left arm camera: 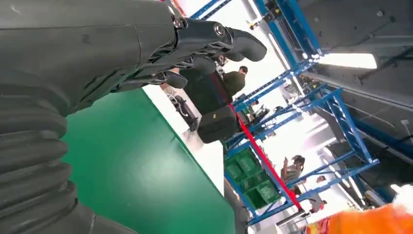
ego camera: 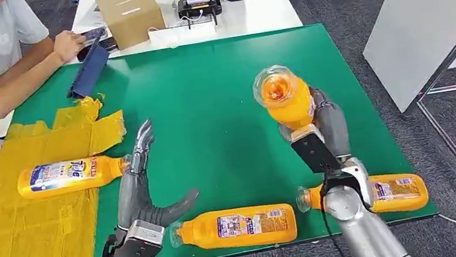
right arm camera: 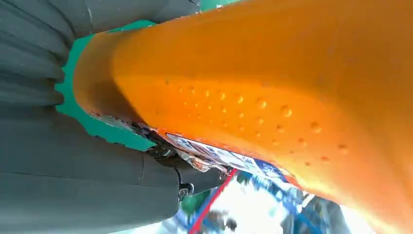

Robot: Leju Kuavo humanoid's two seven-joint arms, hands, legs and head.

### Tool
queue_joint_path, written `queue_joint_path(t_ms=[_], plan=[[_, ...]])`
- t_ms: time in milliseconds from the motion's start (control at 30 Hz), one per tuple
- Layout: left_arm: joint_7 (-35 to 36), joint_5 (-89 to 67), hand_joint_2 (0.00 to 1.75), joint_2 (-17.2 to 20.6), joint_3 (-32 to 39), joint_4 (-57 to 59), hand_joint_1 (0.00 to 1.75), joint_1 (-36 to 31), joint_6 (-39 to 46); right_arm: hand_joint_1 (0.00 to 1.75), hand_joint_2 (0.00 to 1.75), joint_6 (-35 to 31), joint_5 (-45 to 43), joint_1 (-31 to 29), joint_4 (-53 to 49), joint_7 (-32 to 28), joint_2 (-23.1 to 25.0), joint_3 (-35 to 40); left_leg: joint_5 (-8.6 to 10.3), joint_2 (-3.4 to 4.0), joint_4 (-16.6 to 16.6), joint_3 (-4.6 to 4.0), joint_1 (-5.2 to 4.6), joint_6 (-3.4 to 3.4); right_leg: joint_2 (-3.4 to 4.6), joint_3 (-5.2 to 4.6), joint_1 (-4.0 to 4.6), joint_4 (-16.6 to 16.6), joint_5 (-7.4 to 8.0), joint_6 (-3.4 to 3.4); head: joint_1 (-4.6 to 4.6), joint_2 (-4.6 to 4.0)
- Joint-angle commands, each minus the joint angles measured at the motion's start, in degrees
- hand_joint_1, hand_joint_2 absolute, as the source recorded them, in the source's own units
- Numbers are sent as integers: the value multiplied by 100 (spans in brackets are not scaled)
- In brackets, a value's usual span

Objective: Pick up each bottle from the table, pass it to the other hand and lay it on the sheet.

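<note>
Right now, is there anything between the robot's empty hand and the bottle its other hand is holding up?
No. In the head view, only bare green mat lies between the open left hand and the bottle held up by the right hand.

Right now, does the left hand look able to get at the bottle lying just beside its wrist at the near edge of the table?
Probably yes. The left hand is open and holds nothing, and the near bottle lies on bare green mat with nothing between them. The right hand is busy holding another bottle upright.
</note>
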Motion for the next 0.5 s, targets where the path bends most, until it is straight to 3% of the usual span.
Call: queue_joint_path(t_ms=[33,100,500], plan=[[-122,486,175,175,-263,257,0,-295,-246,175,175,1090,-1361,-310,710,-282,502,668,-12,9,0,25,9,-9,36,22,5,-3,-6,-11,2,0],[-197,637,175,171,-382,275,0,-400,-310,175,175,1189,-1235,-511,1094,-420,486,1152,-14,14,0,30,8,-10,46,24,2,-2,-7,-12,0,0],[-217,762,175,198,-552,347,0,-558,-315,175,175,1401,-1094,-635,1485,-601,622,1960,-13,6,0,31,7,-10,35,30,2,-2,-9,-12,2,0]])
